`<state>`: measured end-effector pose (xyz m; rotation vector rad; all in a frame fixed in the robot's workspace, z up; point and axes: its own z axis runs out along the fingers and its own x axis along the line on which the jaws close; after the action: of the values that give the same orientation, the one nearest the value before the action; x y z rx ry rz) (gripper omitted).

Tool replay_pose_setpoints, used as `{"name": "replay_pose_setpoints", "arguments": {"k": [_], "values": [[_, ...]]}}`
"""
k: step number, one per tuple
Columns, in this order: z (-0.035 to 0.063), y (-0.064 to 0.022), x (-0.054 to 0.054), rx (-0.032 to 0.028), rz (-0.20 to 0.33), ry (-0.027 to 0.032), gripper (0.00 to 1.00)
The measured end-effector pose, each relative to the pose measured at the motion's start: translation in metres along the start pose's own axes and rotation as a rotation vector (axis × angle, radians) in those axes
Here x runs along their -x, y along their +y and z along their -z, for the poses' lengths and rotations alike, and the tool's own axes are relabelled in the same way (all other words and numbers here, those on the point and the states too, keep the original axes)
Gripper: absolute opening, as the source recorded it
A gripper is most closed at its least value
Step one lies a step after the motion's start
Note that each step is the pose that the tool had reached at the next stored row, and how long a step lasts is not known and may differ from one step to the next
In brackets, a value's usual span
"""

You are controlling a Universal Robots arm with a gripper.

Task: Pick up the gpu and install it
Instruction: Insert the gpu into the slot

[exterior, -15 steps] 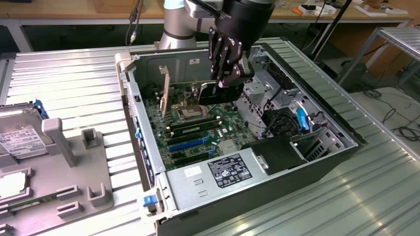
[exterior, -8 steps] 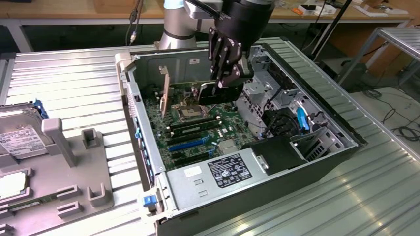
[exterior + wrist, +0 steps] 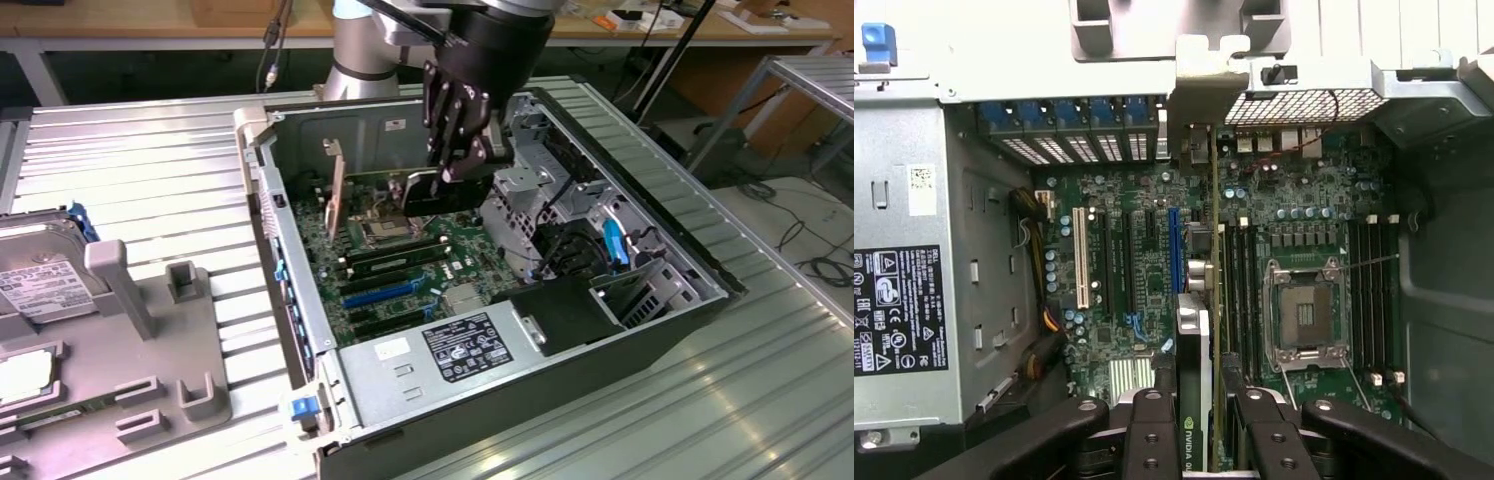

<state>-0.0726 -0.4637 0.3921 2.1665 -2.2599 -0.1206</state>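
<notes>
The gpu [image 3: 424, 195] hangs upright inside the open computer case [image 3: 667, 330], just above the motherboard [image 3: 441, 265]. My gripper [image 3: 461, 165] reaches down from above and is shut on it. In the wrist view the gpu [image 3: 1194, 340] shows edge-on between my gripper's [image 3: 1204, 440] black fingers [image 3: 1152, 440]. Its silver end bracket [image 3: 1199, 85] sits by the case's rear slot openings. The card lies along the expansion slots, close to the blue slot [image 3: 1174, 250]. I cannot tell whether its lower edge touches a slot.
A power supply [image 3: 467, 345] with a black label fills the case's near end. The bare CPU socket [image 3: 1304, 315] and memory slots lie beside the card. Drive cages [image 3: 587, 220] stand on the exterior view's right. A hard drive [image 3: 40, 275] rests in a grey fixture [image 3: 160, 340] at the left.
</notes>
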Motion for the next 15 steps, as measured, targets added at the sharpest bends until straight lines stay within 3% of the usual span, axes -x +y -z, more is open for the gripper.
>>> {"name": "replay_pose_setpoints", "arguments": {"k": [15], "values": [[-0.0043,-0.0003,-0.0001,0.0001,0.000,-0.0005,0.27]]}}
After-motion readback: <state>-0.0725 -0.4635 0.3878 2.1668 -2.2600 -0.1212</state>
